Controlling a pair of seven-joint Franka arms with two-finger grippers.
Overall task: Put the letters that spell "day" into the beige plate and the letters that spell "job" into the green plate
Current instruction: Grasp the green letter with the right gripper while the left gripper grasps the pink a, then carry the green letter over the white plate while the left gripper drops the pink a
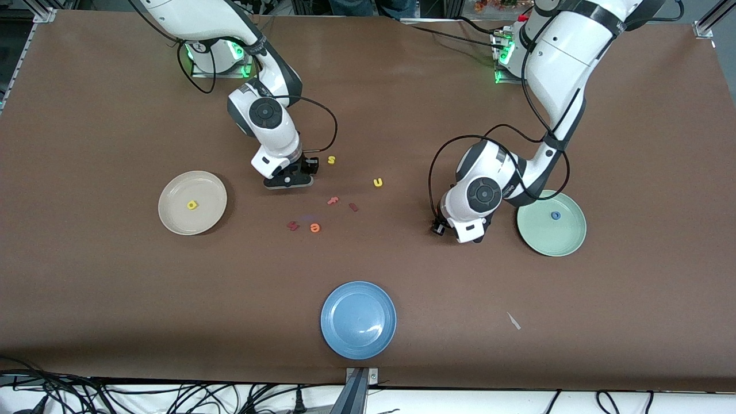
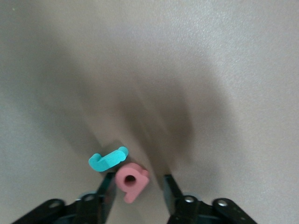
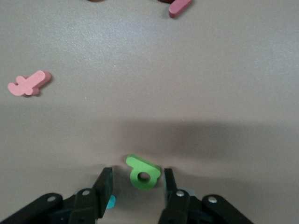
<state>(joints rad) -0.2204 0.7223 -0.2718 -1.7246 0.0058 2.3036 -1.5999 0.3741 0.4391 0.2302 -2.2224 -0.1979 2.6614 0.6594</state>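
Observation:
My left gripper [image 2: 138, 176] is low over the table beside the green plate [image 1: 546, 237], open. A pinkish-red b [image 2: 131, 181] lies between its fingers, against one of them and apart from the other. The teal j [image 2: 107, 159] lies just past the fingertips, touching the b. The blue o [image 1: 555, 215] rests in the green plate. My right gripper [image 3: 137, 171] is down beside the beige plate [image 1: 172, 218], open around the green d [image 3: 143, 172]. A teal bit [image 3: 110, 201] peeks from under one finger. The yellow a [image 1: 192, 204] lies in the beige plate.
Between the two arms lie a yellow s [image 1: 331, 160], a yellow u [image 1: 378, 182], two reddish letters [image 1: 333, 200] [image 1: 353, 207], a dark red one [image 1: 293, 225] and an orange e [image 1: 315, 227]. A blue plate [image 1: 358, 319] sits nearest the front camera.

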